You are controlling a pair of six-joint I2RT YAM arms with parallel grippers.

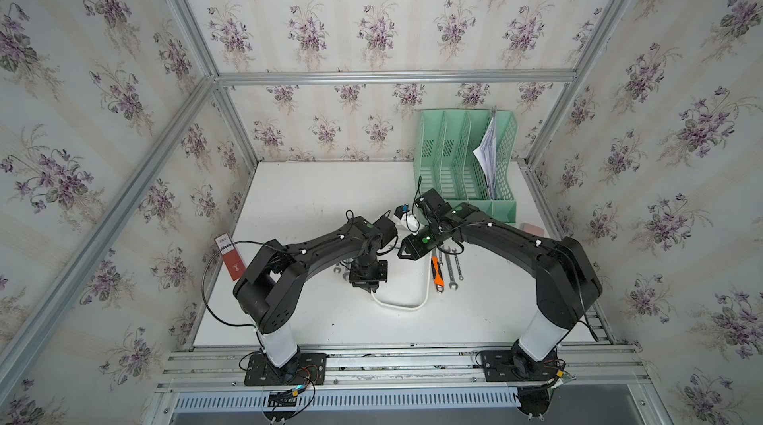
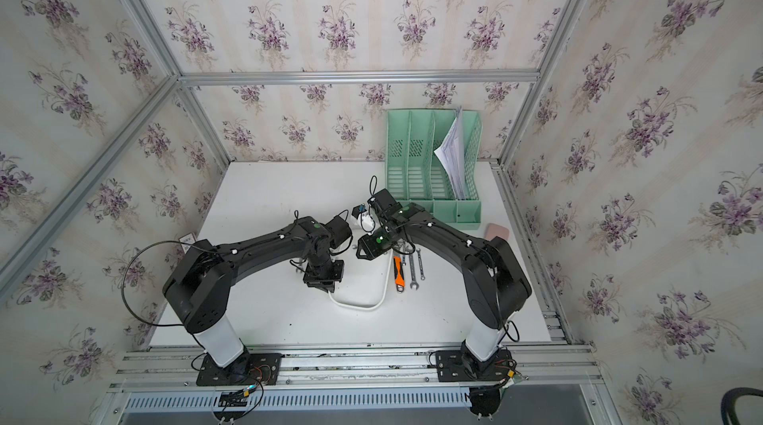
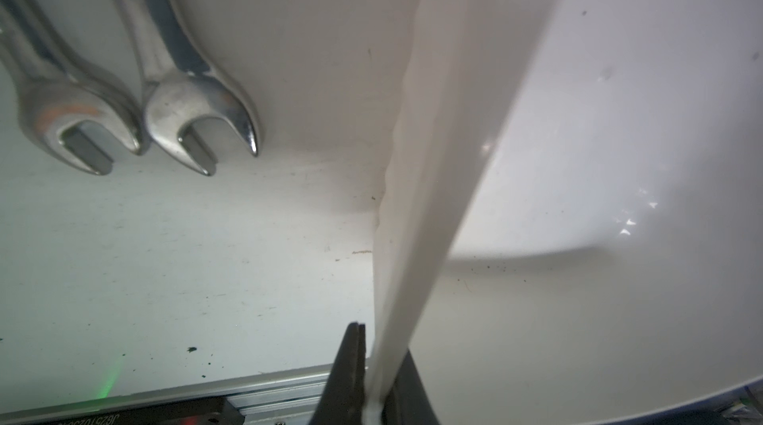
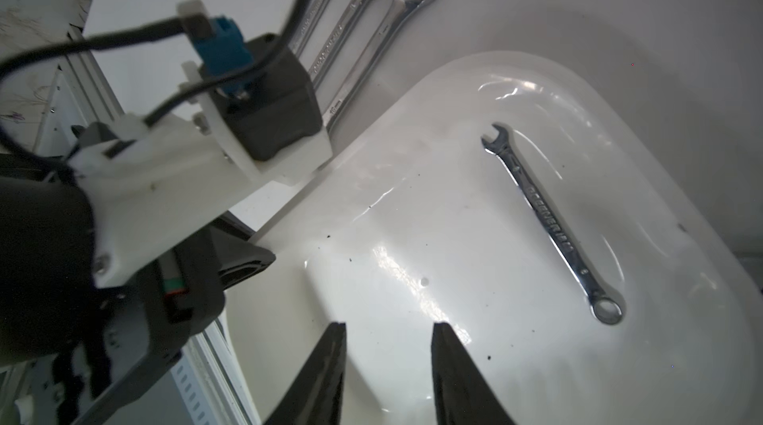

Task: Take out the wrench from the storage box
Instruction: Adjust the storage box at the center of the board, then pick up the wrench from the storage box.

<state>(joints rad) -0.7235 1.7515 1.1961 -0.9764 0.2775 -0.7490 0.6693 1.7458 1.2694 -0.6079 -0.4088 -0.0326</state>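
Note:
The storage box, a shallow white tray (image 4: 413, 237), lies mid-table; its near rim (image 1: 413, 308) (image 2: 363, 308) shows in both top views. One small silver wrench (image 4: 553, 224) lies flat inside it; my right arm hides part of it in both top views. My left gripper (image 3: 382, 340) (image 1: 368, 287) is shut on the box's side wall (image 3: 429, 154), one finger outside and one inside. My right gripper (image 4: 389, 326) (image 1: 402, 254) hangs open over the box floor, empty, a short way from the wrench.
Several wrenches (image 4: 371, 30) (image 3: 198, 121) lie on the table left of the box. An orange-handled tool (image 1: 437, 274) and three wrenches (image 1: 451, 270) lie right of it. A mint-green file rack (image 1: 466, 162) stands at the back right, a pink case (image 1: 532, 229) beside it.

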